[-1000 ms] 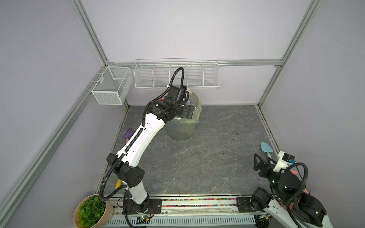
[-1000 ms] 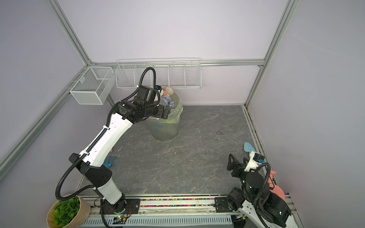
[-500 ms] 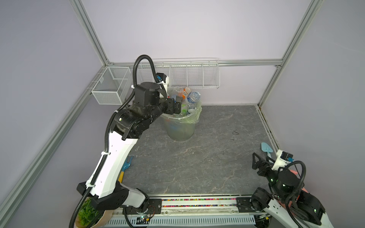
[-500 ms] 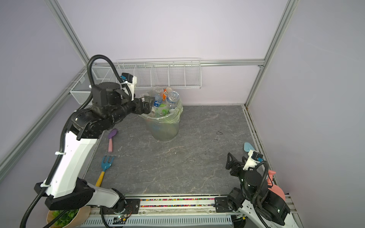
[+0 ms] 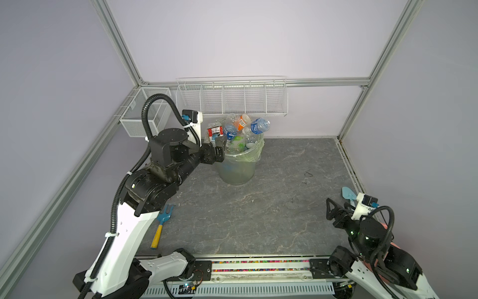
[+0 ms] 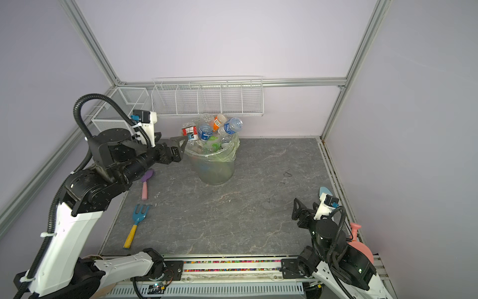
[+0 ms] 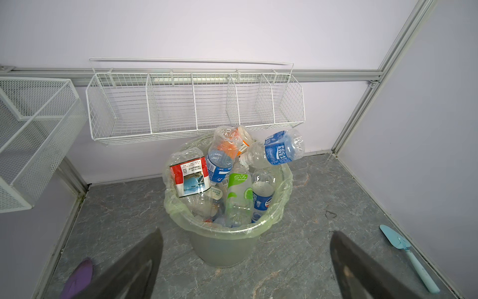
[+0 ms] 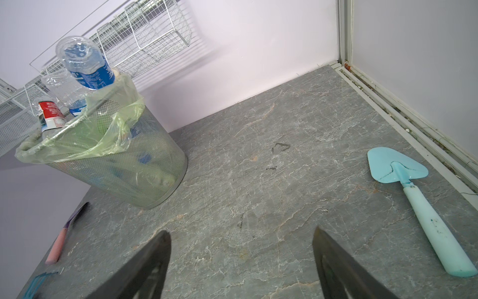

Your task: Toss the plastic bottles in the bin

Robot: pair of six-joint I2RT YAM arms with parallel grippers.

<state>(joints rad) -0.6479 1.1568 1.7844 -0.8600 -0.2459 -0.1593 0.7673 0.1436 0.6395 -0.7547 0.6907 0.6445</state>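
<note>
The left end effector (image 5: 220,148) is wide open and holds nothing. Very close in front of it is the bin (image 7: 225,246), which stands on the grey surface (image 7: 310,259). The end effector hangs well above the bin's rim, and no finger touches the thin green bag (image 7: 172,204) folded over that rim. The bottles (image 7: 238,196) are in the bin, piled so high that some stick out over the top. The red bottle (image 7: 190,178) is nearest to the end effector. The green bottle (image 7: 239,191) stands a bit farther in, and the blue bottle (image 7: 280,152) lies on top at the far side. Past the bin, a white basket (image 7: 194,103) hangs on the wall. Behind the end effector, under its arm, a purple spade (image 6: 147,181) lies on the surface, and a blue rake (image 6: 137,222) lies farther back. The right end effector (image 8: 241,231) is open too, with nothing between its fingers, and it hangs low over the surface. A light blue shovel (image 8: 424,207) lies near it, ahead and to its right. The bin is well apart from it, far ahead and to its left.
</note>
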